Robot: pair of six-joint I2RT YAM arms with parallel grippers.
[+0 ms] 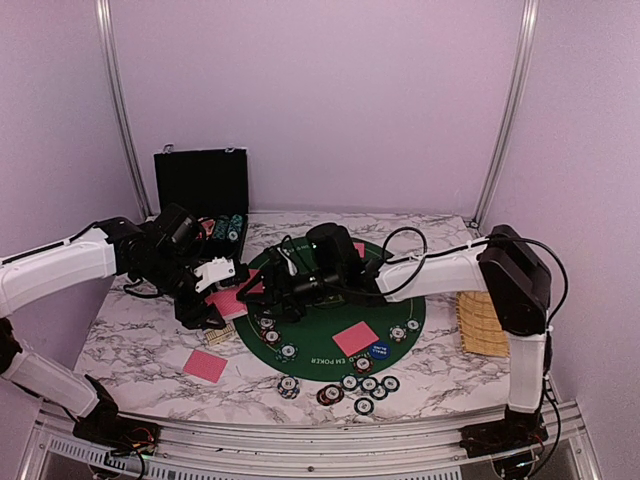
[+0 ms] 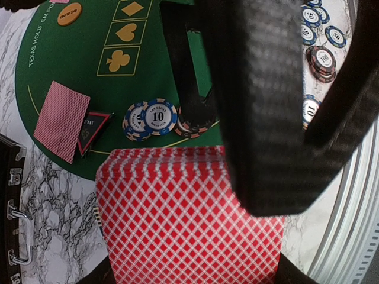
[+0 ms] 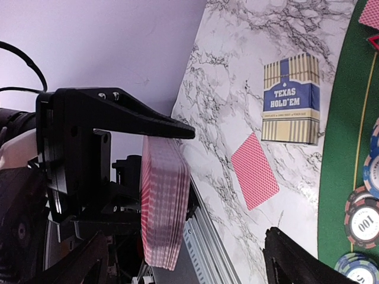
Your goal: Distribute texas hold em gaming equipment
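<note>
Left gripper (image 1: pixel 214 292) is clamped on a full deck (image 2: pixel 189 225) of red-backed cards. It holds the deck off the table at the near-left edge of the green mat (image 1: pixel 400 300). In the right wrist view the deck shows edge-on, with a black finger of the left gripper (image 3: pixel 142 118) lying along its upper face.

Right gripper (image 1: pixel 262 288) reaches across the mat from the right and faces the deck. Its jaws stand wide, with one finger (image 3: pixel 296 260) at each lower corner of its own view and the deck between and beyond them. One carbon finger (image 2: pixel 266 106) crosses in front of the deck's top edge in the left wrist view. Contact with the cards cannot be told.

On the mat:
- A small red-backed packet (image 2: pixel 61 121), with the triangular red-black marker (image 2: pixel 95 127) touching its corner.
- A blue-white chip stack (image 2: pixel 151 117) marked 10, just beside the marker.
- An orange button (image 2: pixel 69 13) farther in.
- Another red-backed card (image 1: pixel 355 338), with the blue button (image 1: pixel 380 350) next to it.

Loose chips (image 1: pixel 355 385) are clustered at the mat's near rim.

On the marble table (image 1: pixel 140 345):
- A single card (image 3: pixel 254 171) lies face down.
- The striped card box (image 3: pixel 291 97) lies near it but apart.
- A black case (image 1: pixel 200 185) stands open at far left.
- A wicker basket (image 1: pixel 485 325) sits at the right edge.
</note>
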